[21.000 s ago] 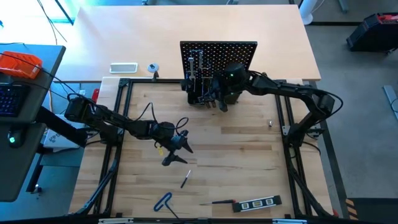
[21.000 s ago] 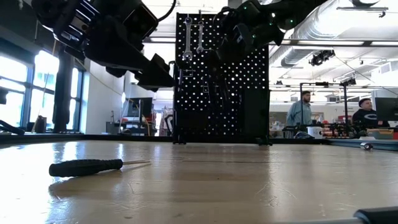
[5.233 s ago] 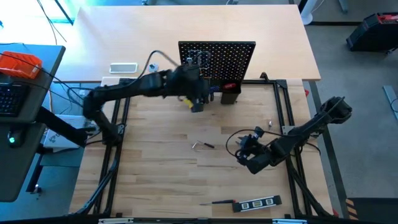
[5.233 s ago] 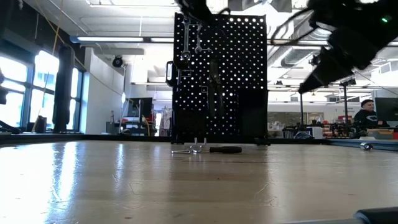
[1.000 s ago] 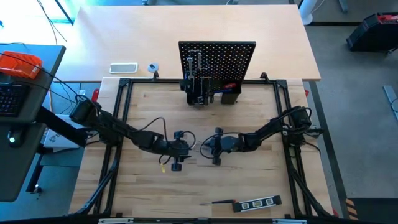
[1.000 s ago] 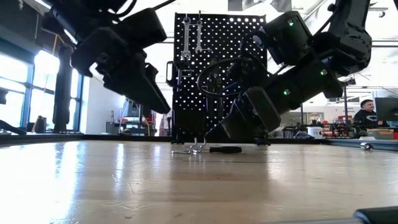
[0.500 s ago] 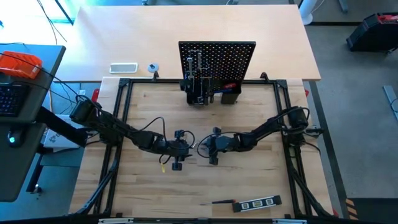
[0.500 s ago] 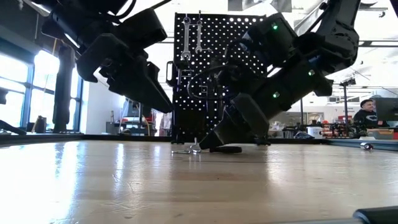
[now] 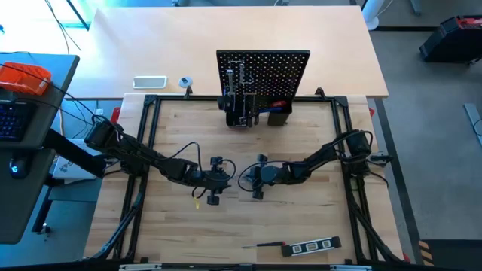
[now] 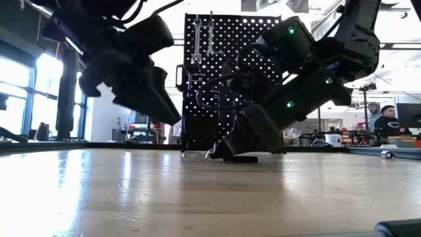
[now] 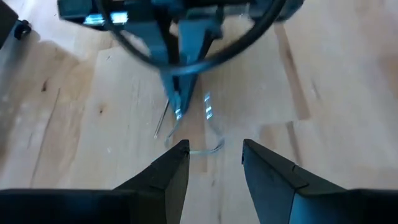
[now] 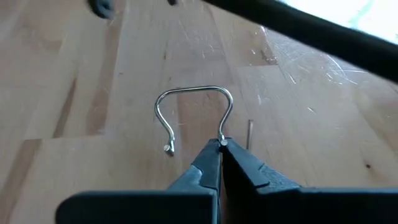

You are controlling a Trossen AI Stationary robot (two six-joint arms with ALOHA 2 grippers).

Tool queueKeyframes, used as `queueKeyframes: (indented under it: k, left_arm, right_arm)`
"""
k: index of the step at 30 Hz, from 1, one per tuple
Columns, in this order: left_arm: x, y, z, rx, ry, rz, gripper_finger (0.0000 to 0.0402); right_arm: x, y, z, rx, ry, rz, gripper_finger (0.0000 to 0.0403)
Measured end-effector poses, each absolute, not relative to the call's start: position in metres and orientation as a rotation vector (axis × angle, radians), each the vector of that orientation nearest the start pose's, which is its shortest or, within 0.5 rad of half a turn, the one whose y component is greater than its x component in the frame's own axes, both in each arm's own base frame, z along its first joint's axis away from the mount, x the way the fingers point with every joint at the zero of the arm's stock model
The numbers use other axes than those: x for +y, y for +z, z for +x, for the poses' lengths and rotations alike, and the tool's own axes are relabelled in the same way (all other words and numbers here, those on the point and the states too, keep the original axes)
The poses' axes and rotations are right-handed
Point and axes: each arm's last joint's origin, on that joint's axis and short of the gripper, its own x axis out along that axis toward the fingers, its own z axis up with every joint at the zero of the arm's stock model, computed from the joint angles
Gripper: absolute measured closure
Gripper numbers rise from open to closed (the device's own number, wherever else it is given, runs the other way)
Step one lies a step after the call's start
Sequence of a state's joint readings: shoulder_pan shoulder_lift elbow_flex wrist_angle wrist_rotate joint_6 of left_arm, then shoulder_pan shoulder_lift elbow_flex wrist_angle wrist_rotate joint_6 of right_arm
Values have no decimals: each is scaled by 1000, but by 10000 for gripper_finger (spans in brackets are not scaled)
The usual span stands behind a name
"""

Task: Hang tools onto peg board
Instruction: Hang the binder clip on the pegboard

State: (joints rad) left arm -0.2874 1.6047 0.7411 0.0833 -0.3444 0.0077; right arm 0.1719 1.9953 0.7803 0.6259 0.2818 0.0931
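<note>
Peg board (image 9: 263, 66): stood upright at far edge of wooden table (image 9: 301, 218), centre; two silver wrenches (image 10: 203, 38) hung on upper left of it in low view.
Holder boxes (image 9: 256, 114): black, at board's base; dark tools seen stuck in left one, something red in right one, not made out further.
Wire hook (image 12: 194, 115): thin silver U-shaped piece, laid flat on table mid-way betw. the two grippers, in front of board.
Screwdriver (image 10: 238, 158): small, black handle, laid on table just beside the hook, partly hidden by R gripper in low view.
R gripper (image 12: 221, 147): tips down at table level, fingers pressed together, one end of the wire hook pinched betw. them.
L gripper (image 11: 214, 149): held just above table, facing R gripper, hook seen ahead of it; fingers part-open, nothing held.
Level (image 9: 316, 245): black, marked, laid near front edge of table, right of centre; a black-handled tool (image 9: 269, 245) laid just beside it.
White tray (image 9: 149, 82): on the pale table behind, left of board; contents not seen.
</note>
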Motion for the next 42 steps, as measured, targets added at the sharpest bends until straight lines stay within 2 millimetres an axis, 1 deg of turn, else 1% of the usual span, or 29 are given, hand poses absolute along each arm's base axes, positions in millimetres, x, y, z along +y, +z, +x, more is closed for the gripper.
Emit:
queueKeyframes:
  k: [4,7,9,12,16,23,28,32,37,40,42]
  left_arm:
    - [-73,145,285,758,52,324,259]
    - [-73,140,281,767,22,412,259]
    - [-75,141,282,755,-7,472,259]
    - [-83,146,285,682,-53,554,259]
    - [-94,155,288,568,-91,622,259]
    - [-104,165,292,492,-103,640,259]
    - [-114,181,298,385,-79,683,259]
    - [-118,192,301,291,-42,725,259]
    - [-118,195,302,257,-42,756,260]
    - [-119,195,302,254,-66,759,274]
    - [-119,195,302,249,-79,754,292]
  right_arm:
    - [57,85,345,568,-65,-7,400]
    - [61,92,344,562,20,47,401]
    - [63,98,344,562,85,86,401]
    - [65,110,341,562,171,114,402]
    - [67,130,339,526,250,141,402]
    - [66,168,329,454,300,119,402]
    - [65,188,324,399,319,116,403]
    - [64,194,321,390,319,124,403]
    - [65,197,322,374,321,135,403]
    - [66,198,322,357,328,135,403]
    - [66,200,322,337,342,138,403]
